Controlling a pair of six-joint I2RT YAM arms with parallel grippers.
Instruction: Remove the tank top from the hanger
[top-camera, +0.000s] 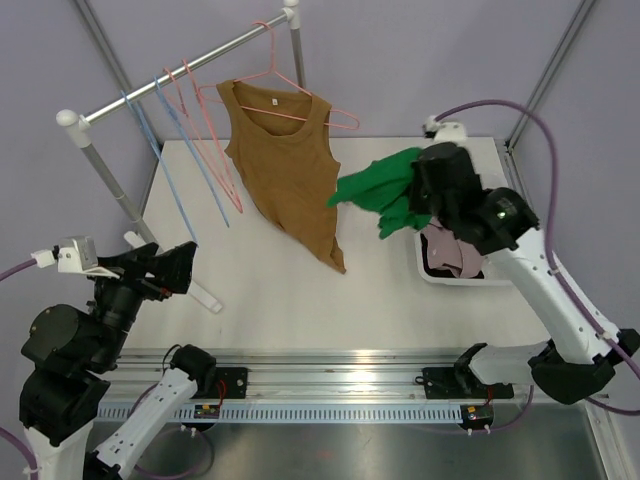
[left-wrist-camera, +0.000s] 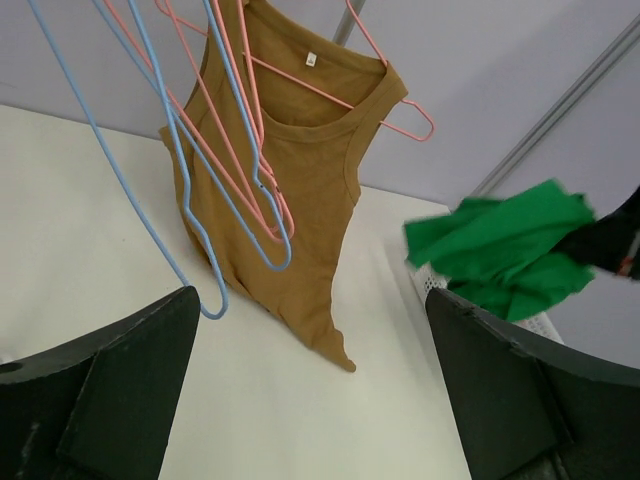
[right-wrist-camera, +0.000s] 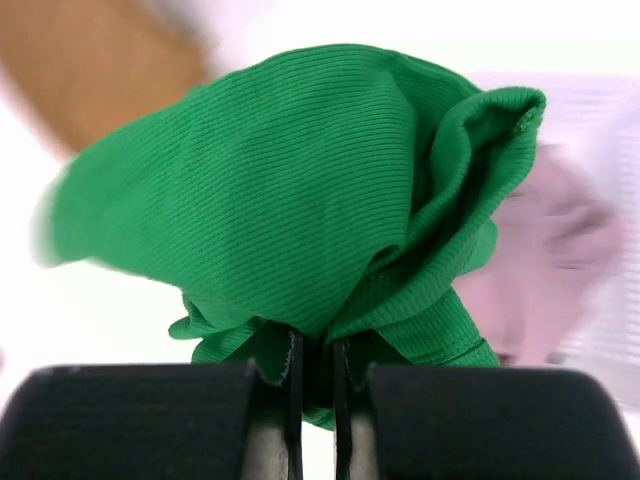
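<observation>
- No word, brand, number or sign can be read in any of the three views.
- The tank top (top-camera: 290, 175) has a small white tag (left-wrist-camera: 311, 60) sewn inside the back of its neckline. Any print on it is too small to make out.
- In the overhead view the same tag shows only as a pale fleck, with no lettering visible.
</observation>
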